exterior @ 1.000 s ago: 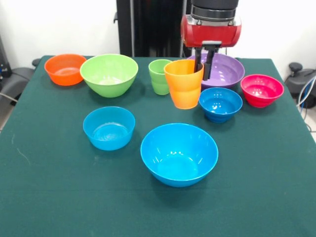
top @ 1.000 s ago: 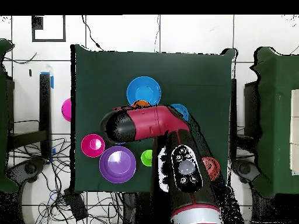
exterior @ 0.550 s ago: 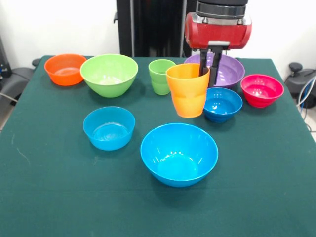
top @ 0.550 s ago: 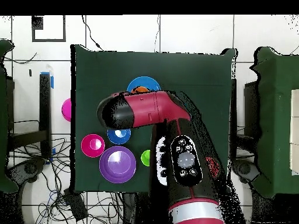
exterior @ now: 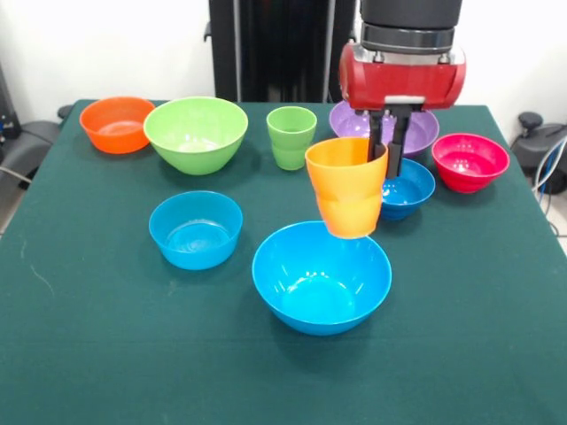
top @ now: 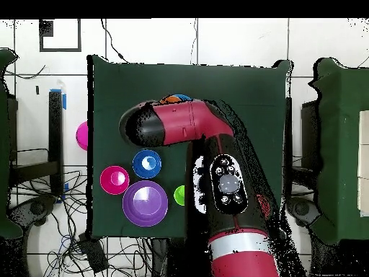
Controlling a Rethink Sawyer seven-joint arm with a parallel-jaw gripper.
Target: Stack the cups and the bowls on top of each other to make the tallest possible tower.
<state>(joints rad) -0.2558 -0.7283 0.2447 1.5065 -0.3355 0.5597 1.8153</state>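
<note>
Orange-yellow cup (exterior: 346,187) pinched at its rim by the fingers (exterior: 391,150), above large blue bowl (exterior: 321,275).

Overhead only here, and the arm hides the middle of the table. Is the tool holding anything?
Observer: Yes. The front view shows the tool shut on the rim of the orange cup, which is lifted clear.
Operator: Over what?
Observer: It appears to hang above the far rim of the large blue bowl, not yet inside.
Operator: Anything stacked yet?
Observer: No. The green cup stands alone, and nothing is nested.
</note>
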